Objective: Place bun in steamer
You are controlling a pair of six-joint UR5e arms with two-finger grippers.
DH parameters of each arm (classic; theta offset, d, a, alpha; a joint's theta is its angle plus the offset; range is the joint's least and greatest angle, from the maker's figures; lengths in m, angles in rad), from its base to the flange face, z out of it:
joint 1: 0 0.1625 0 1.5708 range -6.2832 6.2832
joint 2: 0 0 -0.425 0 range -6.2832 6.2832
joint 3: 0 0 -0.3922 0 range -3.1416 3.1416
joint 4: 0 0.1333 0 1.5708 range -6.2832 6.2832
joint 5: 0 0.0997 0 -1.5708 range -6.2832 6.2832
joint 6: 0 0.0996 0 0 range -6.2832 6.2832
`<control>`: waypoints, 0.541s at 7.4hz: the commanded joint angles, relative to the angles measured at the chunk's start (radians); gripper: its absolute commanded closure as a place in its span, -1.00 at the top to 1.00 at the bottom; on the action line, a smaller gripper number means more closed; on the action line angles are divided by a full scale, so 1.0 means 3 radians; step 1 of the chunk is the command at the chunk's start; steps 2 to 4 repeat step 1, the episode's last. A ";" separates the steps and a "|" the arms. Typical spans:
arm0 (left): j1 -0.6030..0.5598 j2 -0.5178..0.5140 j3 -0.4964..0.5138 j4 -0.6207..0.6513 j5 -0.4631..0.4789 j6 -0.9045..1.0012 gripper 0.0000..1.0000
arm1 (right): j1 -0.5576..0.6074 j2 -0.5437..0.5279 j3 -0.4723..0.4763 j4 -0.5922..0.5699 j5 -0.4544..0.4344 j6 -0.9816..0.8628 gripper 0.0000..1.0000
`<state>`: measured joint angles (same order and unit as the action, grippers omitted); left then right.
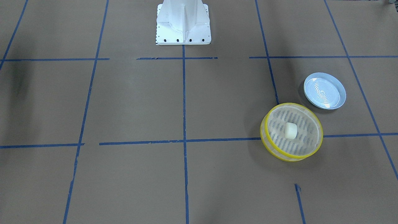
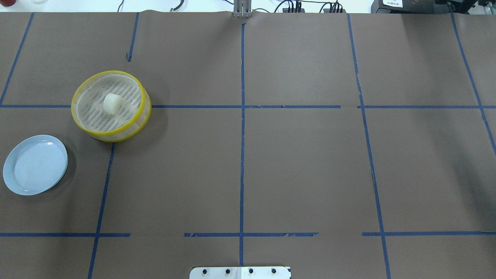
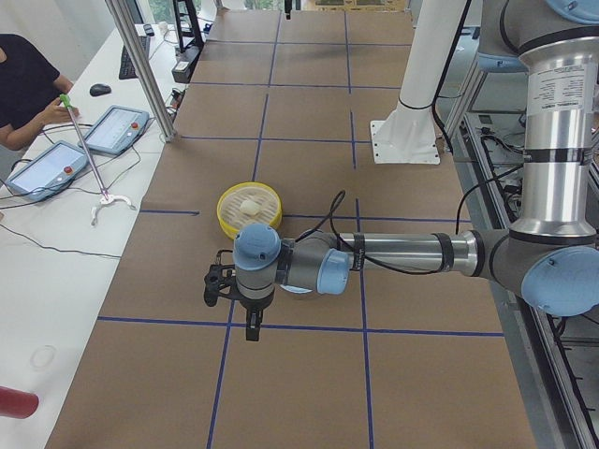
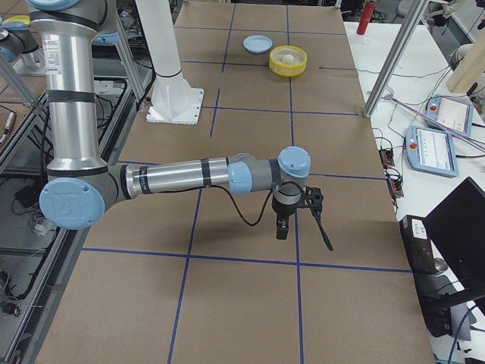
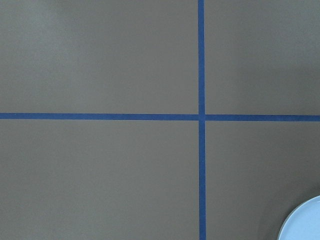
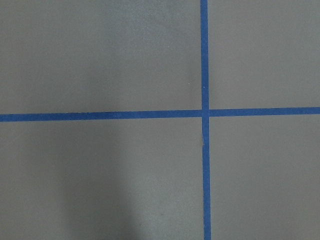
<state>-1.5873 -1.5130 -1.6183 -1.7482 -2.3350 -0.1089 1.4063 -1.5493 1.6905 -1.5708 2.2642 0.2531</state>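
Cream-white bun (image 1: 291,130) lies in the steamer (image 1: 306,138) — placing looks finished, no move needed — though I cannot tell whether the left gripper (image 3: 251,332) or right gripper (image 4: 282,232) is parted.

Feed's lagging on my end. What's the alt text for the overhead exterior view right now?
A cream-white bun sits near the middle of a yellow-rimmed steamer basket, on the left of a brown table gridded with blue tape. An empty pale blue plate lies apart from the basket, toward the lower left.

Robotics lab: blue-taped grid table (image 2: 310,174), teach pendants (image 3: 117,129), operator (image 3: 23,79) alongside
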 commanded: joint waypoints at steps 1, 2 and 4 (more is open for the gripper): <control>-0.0001 0.0001 0.0000 -0.0002 -0.0004 0.0000 1.00 | 0.0001 0.0000 0.0000 0.0000 0.0000 0.0000 1.00; -0.0001 0.0001 0.0000 -0.0002 -0.0004 0.0000 1.00 | 0.0001 0.0000 0.0000 0.0000 0.0000 0.0000 1.00; -0.0001 0.0001 0.0000 -0.0002 -0.0004 0.0000 1.00 | 0.0001 0.0000 0.0000 0.0000 0.0000 0.0000 1.00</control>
